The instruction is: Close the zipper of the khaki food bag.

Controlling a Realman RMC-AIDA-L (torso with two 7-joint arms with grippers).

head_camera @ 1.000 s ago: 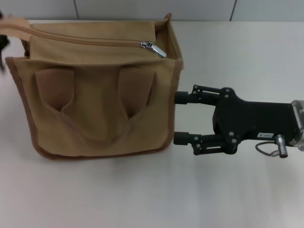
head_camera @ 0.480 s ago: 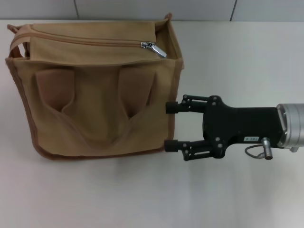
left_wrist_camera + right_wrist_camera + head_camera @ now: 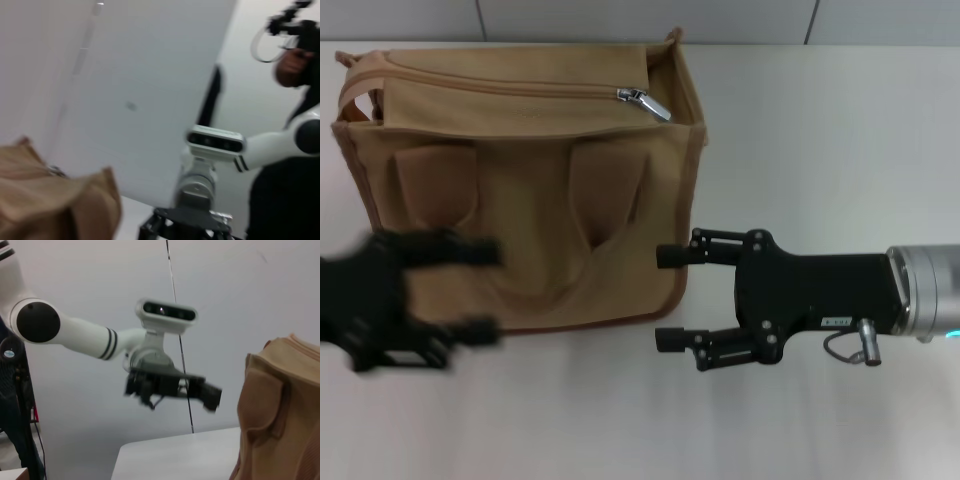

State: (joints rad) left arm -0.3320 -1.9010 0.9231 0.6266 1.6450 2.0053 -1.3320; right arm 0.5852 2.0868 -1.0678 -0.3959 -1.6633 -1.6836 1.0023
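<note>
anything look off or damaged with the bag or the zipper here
Nothing stands out. The khaki food bag stands upright and intact on the table, its zipper with the silver pull at the right end. The right end effector is open beside its right edge, the left end effector at its front.

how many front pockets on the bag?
None seen on the front panel of the khaki food bag: the two brown pieces there are the ends of one hanging carry strap. The left claw overlaps the bag's lower left; other sides are hidden.
</note>
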